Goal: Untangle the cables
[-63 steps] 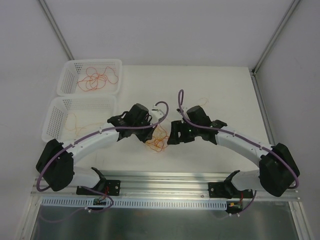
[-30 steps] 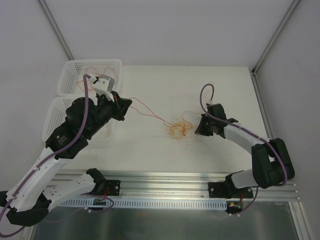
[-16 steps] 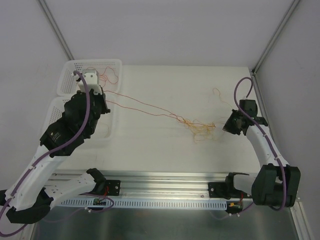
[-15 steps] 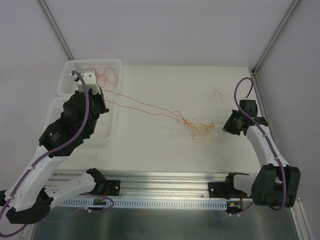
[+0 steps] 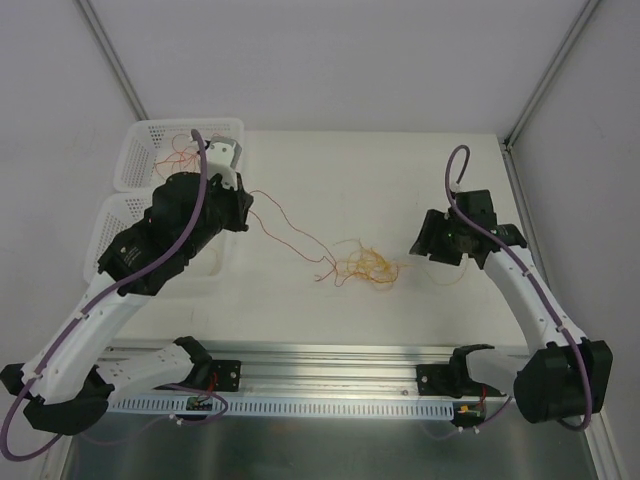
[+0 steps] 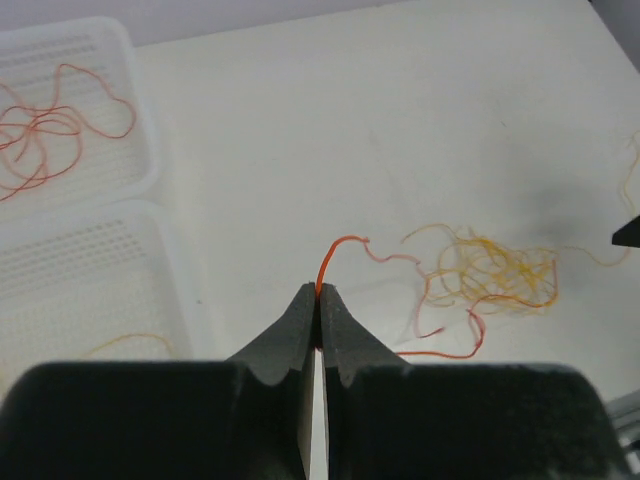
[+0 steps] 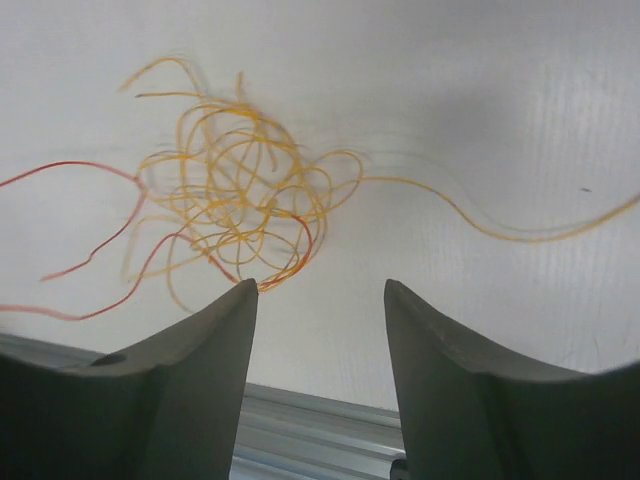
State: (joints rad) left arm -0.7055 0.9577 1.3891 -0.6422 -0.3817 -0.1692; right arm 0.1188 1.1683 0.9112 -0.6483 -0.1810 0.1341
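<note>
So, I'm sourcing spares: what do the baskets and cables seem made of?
Baskets: white moulded plastic, faintly glossy, judging by the perforated sides and rounded rims. Cables: thin red and yellow wire, probably plastic-coated; they hold springy curls.
</note>
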